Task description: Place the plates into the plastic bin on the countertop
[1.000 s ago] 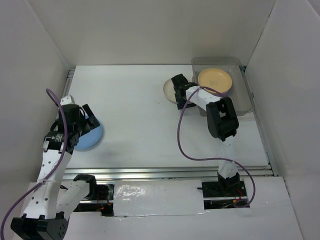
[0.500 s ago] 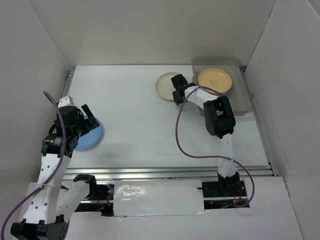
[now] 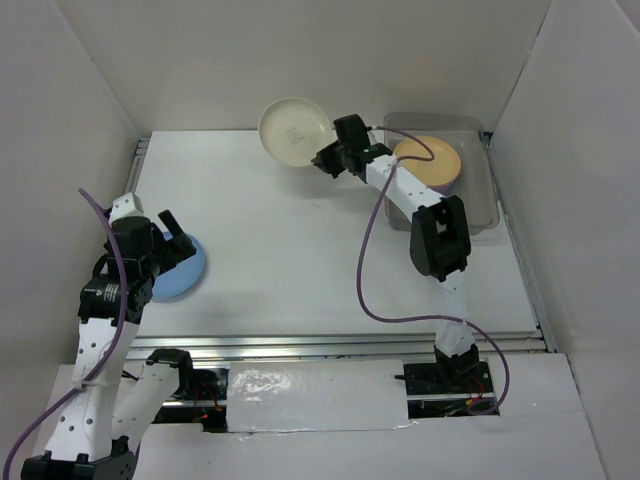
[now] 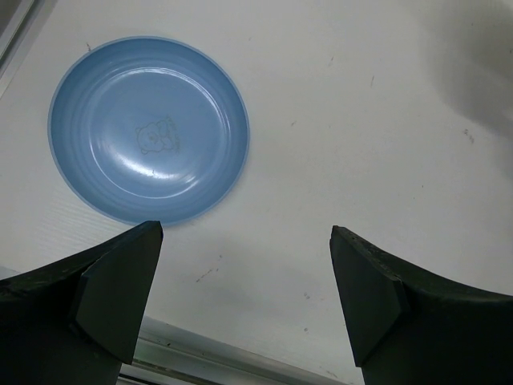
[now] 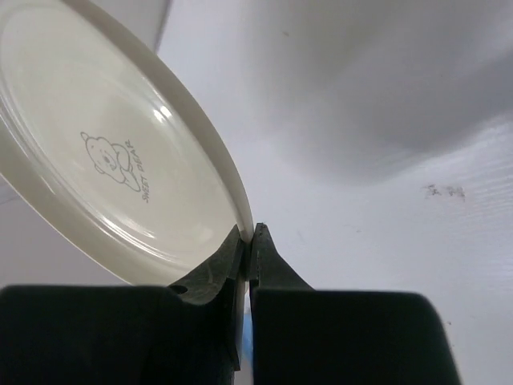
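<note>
At the left edge of the countertop (image 3: 280, 260), the left gripper (image 4: 244, 234) hovers wide open and empty by the blue plate (image 4: 148, 128). Farther right, the right gripper (image 5: 248, 241) pinches the cream plate (image 5: 120, 152) by its rim alone, tilted aloft; a quick swing could slip it. That arm stretches far back, left of the plastic bin (image 3: 492, 205).

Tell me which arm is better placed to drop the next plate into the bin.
Right. The right gripper pinches the cream plate by its rim, held up beside the bin. The left gripper hangs open near the blue plate, far away.
</note>
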